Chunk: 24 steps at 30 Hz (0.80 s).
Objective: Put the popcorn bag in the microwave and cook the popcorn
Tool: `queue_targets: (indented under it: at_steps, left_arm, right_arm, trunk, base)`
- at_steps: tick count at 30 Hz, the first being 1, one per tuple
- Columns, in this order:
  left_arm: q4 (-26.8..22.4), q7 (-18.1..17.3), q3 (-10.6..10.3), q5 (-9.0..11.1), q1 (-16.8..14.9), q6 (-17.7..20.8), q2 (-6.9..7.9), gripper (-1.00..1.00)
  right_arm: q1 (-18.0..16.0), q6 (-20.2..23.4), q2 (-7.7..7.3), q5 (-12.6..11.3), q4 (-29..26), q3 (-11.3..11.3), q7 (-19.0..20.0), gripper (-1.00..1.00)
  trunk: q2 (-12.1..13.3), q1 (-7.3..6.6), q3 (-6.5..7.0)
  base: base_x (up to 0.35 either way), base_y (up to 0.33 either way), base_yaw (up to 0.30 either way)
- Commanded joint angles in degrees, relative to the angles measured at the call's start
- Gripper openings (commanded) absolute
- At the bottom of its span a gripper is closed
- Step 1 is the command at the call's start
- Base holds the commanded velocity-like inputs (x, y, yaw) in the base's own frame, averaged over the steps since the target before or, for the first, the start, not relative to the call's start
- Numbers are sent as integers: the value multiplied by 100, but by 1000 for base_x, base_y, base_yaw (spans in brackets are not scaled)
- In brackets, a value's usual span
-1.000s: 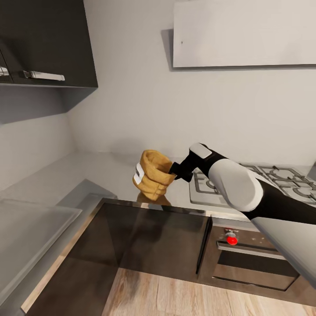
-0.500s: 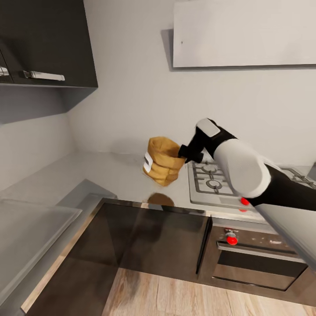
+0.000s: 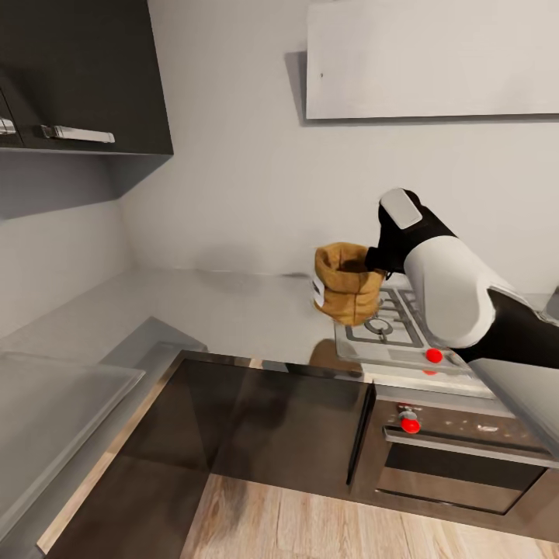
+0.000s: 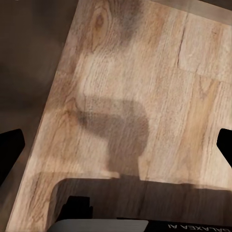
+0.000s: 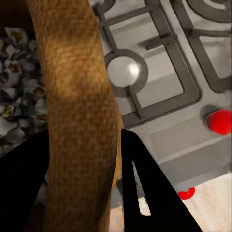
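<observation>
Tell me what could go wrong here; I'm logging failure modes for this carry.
The right end effector pinches only the popcorn bag by its rolled rim, so the sack could slip or tip. It hangs above the gas hob, where the popcorn inside might spill onto the grates.

The bag point(image 3: 346, 282) is looking like rough, woven tan paper, matt and crumpled. The countertop point(image 3: 233, 318) is shining smooth and grey. The hob point(image 5: 164, 82) is gleaming like brushed steel. The floor point(image 4: 140, 92) is showing pale wood grain. The cabinets point(image 3: 264, 427) are looking dark and glossy.
</observation>
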Motion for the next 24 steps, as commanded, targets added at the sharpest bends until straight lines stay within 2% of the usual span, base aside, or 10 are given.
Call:
queue_targets:
  at_steps: [1,4,10,17,20,24]
  left_arm:
    - [3,-2,33,9,-3,-16,2,100]
    - [3,-10,32,3,-3,-18,7,100]
    - [3,-10,18,-8,-3,-18,-1,100]
    - [3,-10,15,-8,-3,-18,-7,100]
    - [3,-10,20,-5,-3,-18,-4,100]
    - [3,-10,21,-5,-3,-18,-6,100]
  right_arm:
    - [-1,10,-15,-89,-11,50,-60,-100]
    - [0,1,-92,-89,-20,213,-61,-100]
    - [-9,9,-187,-96,-30,237,-47,-100]
    - [-4,121,-197,-97,-30,261,-20,-100]
    - [-2,121,-198,-102,-32,406,-6,-100]
    - [14,121,-198,-106,-149,455,7,-100]
  trunk:
    - [-3,0,-6]
    - [-3,0,-6]
    - [-3,0,-6]
    - [-3,0,-6]
    - [-3,0,-6]
    - [-3,0,-6]
  base:
    - [0,0,0]
    - [-93,0,0]
    - [-331,0,0]
    - [-340,0,0]
    - [-106,0,0]
    - [-169,-56,0]
